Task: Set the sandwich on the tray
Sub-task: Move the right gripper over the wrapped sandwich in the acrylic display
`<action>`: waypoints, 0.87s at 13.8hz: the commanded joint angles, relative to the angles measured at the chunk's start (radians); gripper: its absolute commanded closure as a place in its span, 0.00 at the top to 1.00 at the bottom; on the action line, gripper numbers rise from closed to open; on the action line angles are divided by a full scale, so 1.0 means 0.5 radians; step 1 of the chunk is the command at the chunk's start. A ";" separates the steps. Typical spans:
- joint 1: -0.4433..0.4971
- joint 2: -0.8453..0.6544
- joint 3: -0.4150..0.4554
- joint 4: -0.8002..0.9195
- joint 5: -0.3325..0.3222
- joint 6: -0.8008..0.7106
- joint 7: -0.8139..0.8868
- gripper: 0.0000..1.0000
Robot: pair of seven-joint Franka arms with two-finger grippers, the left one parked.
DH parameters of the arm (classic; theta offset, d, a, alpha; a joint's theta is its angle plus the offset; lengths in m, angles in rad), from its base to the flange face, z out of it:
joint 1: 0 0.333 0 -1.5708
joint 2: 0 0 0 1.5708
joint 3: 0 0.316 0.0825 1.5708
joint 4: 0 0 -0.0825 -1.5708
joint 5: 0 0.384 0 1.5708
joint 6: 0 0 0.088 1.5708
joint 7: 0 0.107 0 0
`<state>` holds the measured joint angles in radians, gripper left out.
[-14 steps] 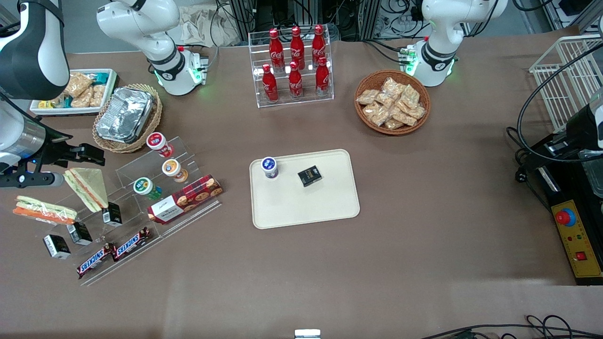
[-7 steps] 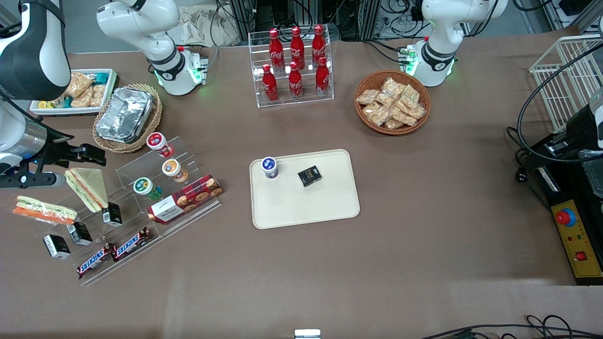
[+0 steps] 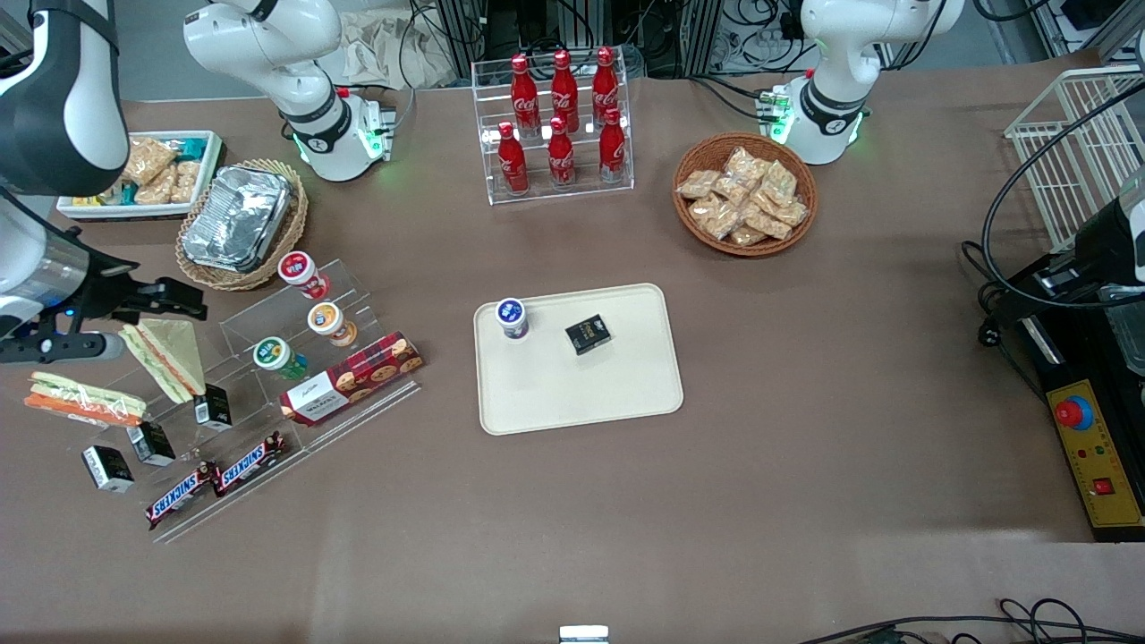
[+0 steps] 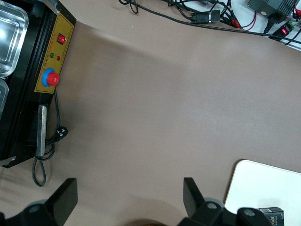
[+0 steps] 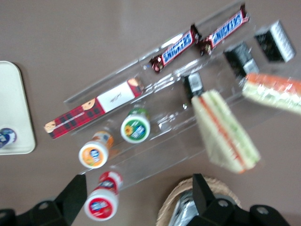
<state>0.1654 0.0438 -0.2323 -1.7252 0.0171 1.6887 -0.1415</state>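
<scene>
The sandwich (image 3: 85,400), a clear-wrapped wedge with an orange-red band, lies at the working arm's end of the table, beside the clear stand. It also shows in the right wrist view (image 5: 275,92). The cream tray (image 3: 581,394) lies mid-table and holds a blue-lidded cup (image 3: 512,317) and a small black box (image 3: 588,334). Its corner shows in the right wrist view (image 5: 14,113). My gripper (image 3: 156,301) hovers open and empty above the table, farther from the front camera than the sandwich. In the right wrist view, the gripper (image 5: 138,197) has its jaws wide apart.
An olive-tan sandwich (image 3: 170,356) leans on the clear stand (image 3: 295,358) with three cups, a cookie box (image 3: 351,377), two Snickers bars (image 3: 215,480) and small black boxes. A foil container (image 3: 237,217) in a wicker basket, a white bin (image 3: 143,174), a cola rack (image 3: 559,125) and a snack basket (image 3: 744,195) stand farther back.
My arm has shifted slightly above the working arm's end of the table. The sandwich, the tray and the other things have not moved.
</scene>
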 commanded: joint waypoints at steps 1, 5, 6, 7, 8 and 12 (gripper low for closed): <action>-0.149 0.041 -0.029 0.045 0.049 0.080 -0.415 1.00; -0.312 0.099 -0.032 0.054 0.039 0.166 -0.854 1.00; -0.352 0.115 -0.032 0.054 0.027 0.233 -0.928 1.00; -0.395 0.130 -0.032 0.054 0.024 0.270 -1.035 1.00; -0.438 0.155 -0.032 0.054 0.033 0.295 -1.191 1.00; -0.533 0.292 -0.035 0.192 0.018 0.405 -1.572 1.00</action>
<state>-0.0763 0.1357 -0.2525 -1.7054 0.0184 1.8959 -0.8521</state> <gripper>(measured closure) 0.000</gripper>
